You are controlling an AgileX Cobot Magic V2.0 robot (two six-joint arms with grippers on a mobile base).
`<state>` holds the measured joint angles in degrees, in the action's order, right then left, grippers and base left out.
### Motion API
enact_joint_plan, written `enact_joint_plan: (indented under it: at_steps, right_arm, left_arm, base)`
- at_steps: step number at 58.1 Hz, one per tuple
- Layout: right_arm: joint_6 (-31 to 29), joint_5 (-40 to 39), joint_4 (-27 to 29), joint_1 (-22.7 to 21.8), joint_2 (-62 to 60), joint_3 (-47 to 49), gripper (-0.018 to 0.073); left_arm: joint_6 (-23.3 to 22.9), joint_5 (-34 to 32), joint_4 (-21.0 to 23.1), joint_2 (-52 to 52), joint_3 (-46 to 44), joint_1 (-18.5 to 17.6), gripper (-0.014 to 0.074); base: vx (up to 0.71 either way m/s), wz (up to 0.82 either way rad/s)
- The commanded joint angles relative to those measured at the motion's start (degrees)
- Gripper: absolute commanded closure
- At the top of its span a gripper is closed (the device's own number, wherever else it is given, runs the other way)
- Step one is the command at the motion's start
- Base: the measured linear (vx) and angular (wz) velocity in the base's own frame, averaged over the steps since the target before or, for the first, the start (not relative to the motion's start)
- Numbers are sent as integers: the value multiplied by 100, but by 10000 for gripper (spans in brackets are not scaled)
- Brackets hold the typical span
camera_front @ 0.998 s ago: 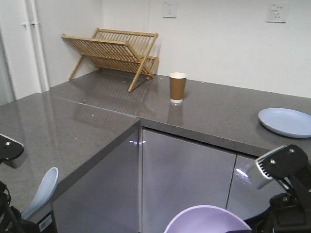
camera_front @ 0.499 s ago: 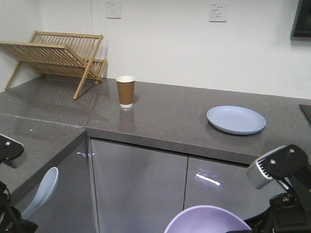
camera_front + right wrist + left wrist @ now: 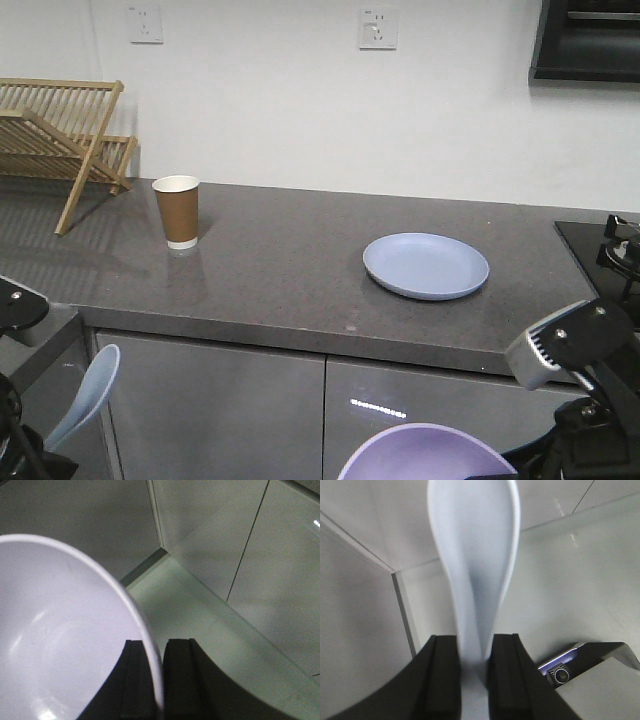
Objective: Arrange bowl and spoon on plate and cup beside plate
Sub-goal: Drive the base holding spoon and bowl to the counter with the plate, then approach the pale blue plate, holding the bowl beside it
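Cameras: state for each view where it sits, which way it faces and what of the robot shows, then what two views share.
Front view: on the robot's body, facing the counter with cup, plate and drying rack; left arm and right arm show in the lower corners.
Left wrist: behind the left gripper, shut on the spoon, looking past it at cabinet fronts.
Right wrist: behind the right gripper, shut on the bowl, looking down at cabinet fronts.
Shared: the front view's bottom edge also shows the spoon and the bowl.
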<state>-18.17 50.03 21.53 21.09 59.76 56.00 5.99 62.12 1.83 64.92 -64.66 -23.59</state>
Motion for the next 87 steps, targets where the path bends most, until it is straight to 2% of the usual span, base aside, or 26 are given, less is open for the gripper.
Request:
enact_joint_plan:
  at_steps: [1, 87]
  right_arm:
    - [-25, -306, 140, -3, -112, 175, 443]
    - [-25, -301, 140, -3, -112, 175, 443]
  left_arm:
    - [-13, -296, 47, -134, -131, -34, 450]
    - [-13, -296, 47, -134, -131, -34, 450]
  base:
    - [25, -19]
    - [22, -12]
